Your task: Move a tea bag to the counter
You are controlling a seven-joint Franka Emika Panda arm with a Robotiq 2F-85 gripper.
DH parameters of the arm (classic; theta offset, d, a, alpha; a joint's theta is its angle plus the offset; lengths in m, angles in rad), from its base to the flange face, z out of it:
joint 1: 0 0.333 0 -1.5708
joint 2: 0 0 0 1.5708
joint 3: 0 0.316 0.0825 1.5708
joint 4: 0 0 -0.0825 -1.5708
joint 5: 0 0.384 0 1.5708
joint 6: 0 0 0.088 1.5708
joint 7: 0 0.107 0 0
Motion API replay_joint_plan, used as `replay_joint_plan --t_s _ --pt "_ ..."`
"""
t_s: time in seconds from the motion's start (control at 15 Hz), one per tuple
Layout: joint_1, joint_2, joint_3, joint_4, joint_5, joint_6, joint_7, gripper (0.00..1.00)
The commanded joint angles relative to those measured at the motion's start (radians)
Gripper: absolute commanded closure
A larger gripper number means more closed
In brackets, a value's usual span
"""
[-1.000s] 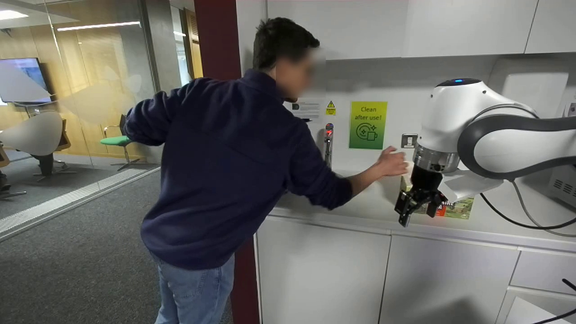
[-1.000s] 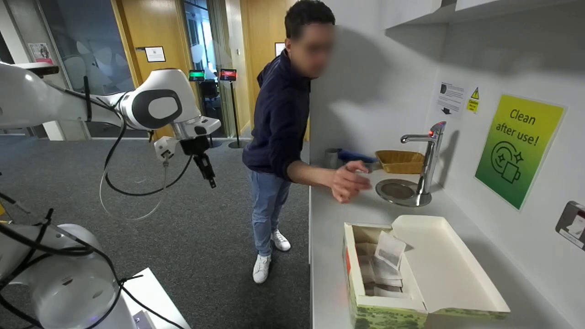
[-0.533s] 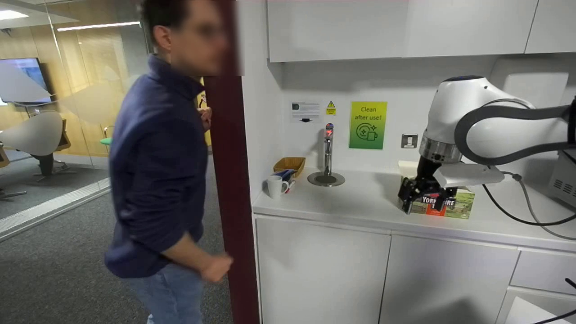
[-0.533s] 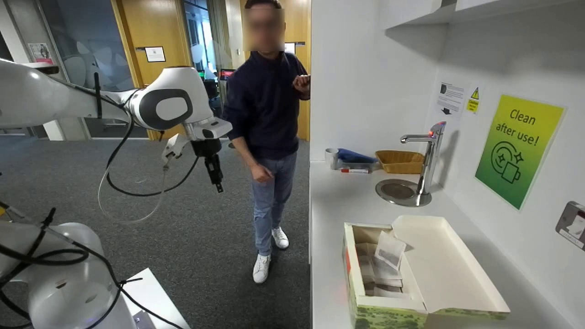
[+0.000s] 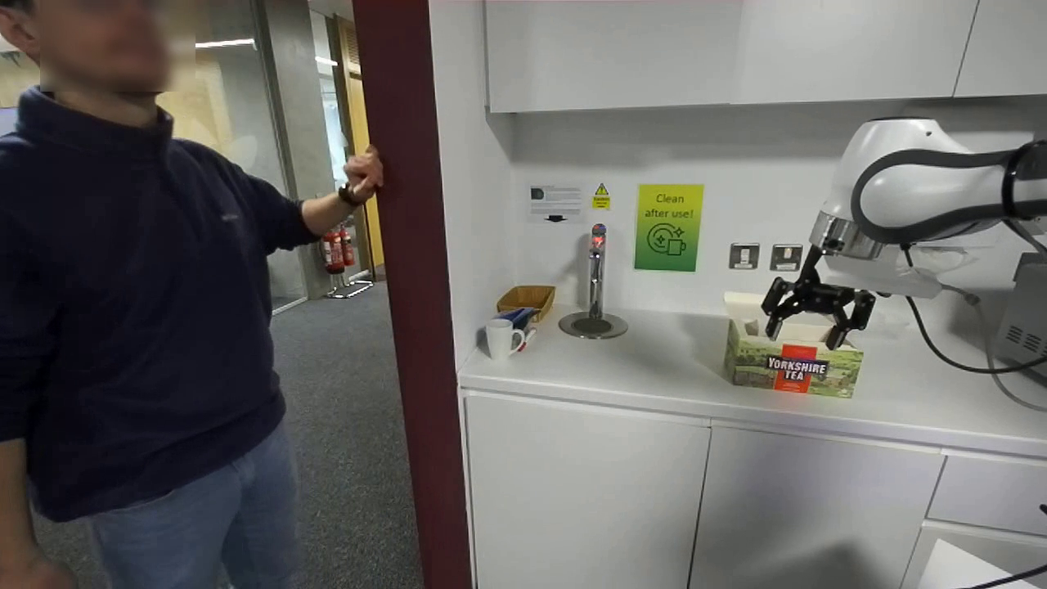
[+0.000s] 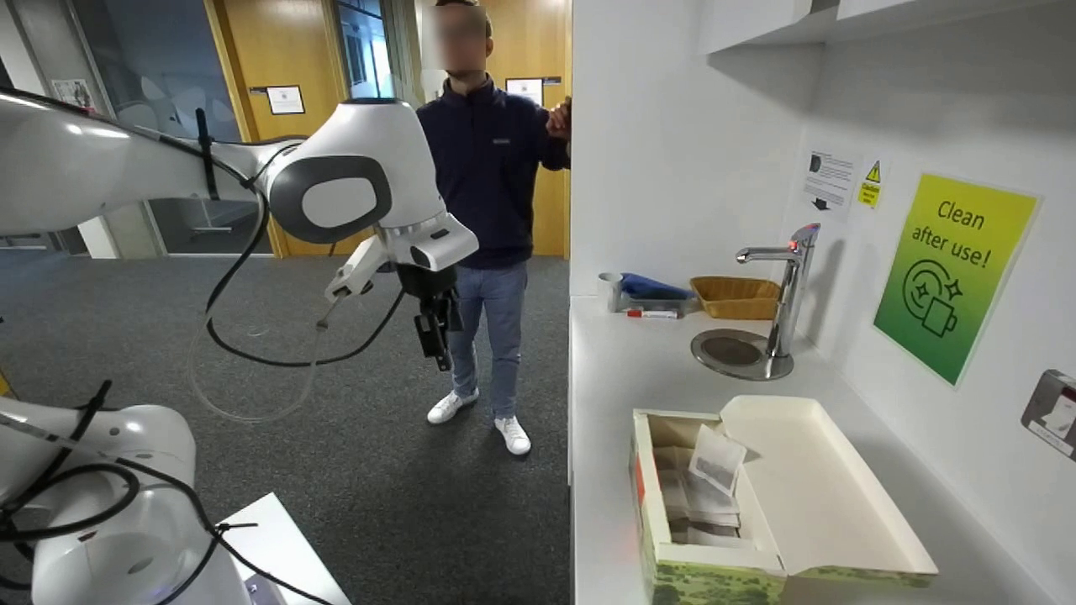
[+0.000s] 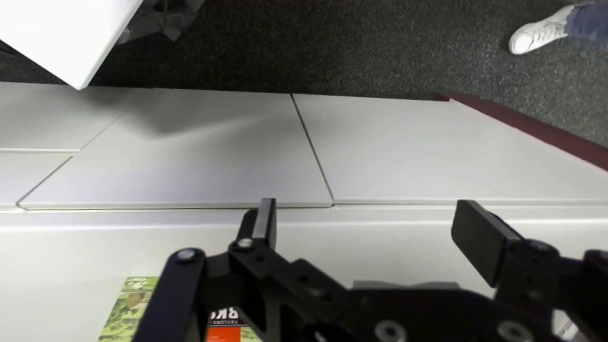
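Several pale tea bags [image 6: 717, 460] lie in the open tea box [image 6: 714, 580], one tilted up on top. The green and red box also shows in an exterior view [image 5: 752, 368], and its corner shows in the wrist view [image 7: 126, 304]. It stands on the white counter [image 6: 605, 437] with its lid folded back toward the wall. My gripper [image 5: 804, 337] is open and empty. It hangs in front of the counter's edge, over the floor, in an exterior view [image 6: 443, 363]. In the wrist view its spread fingers [image 7: 366, 209] have counter and cabinet fronts behind them. No tea bag shows there.
A tap with a round drain [image 6: 731, 349], a basket [image 6: 733, 298], a white mug [image 5: 501, 338] and a red-capped marker [image 6: 652, 314] are farther along the counter. A person [image 6: 496, 185] stands beyond the arm, one hand on the end wall. A white stand [image 6: 277, 538] is near the robot's base.
The person has withdrawn their hand from over the counter and stepped back. My arm has moved nearer the counter and along it, and the gripper has turned. The tea bags and box have not moved.
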Motion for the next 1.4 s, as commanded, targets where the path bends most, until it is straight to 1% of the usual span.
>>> replay_joint_plan --t_s 0.0,0.4,0.47,0.6,0.8,1.07,1.33 --pt "-0.02 0.001 -0.004 0.005 0.006 -0.004 -0.014 0.0" --pt "-0.014 0.001 0.016 -0.001 0.005 -0.004 -0.009 0.0" --pt "-0.012 -0.003 0.04 -0.01 -0.011 0.016 0.003 0.0" --pt "-0.014 0.031 0.068 0.011 -0.022 0.027 0.027 0.0" --pt "-0.03 0.1 0.08 0.054 -0.026 0.04 0.071 0.0" --pt "-0.059 0.184 0.053 0.113 -0.04 0.09 0.151 0.0" --pt "-0.069 0.248 -0.01 0.179 -0.026 0.078 0.15 0.0"
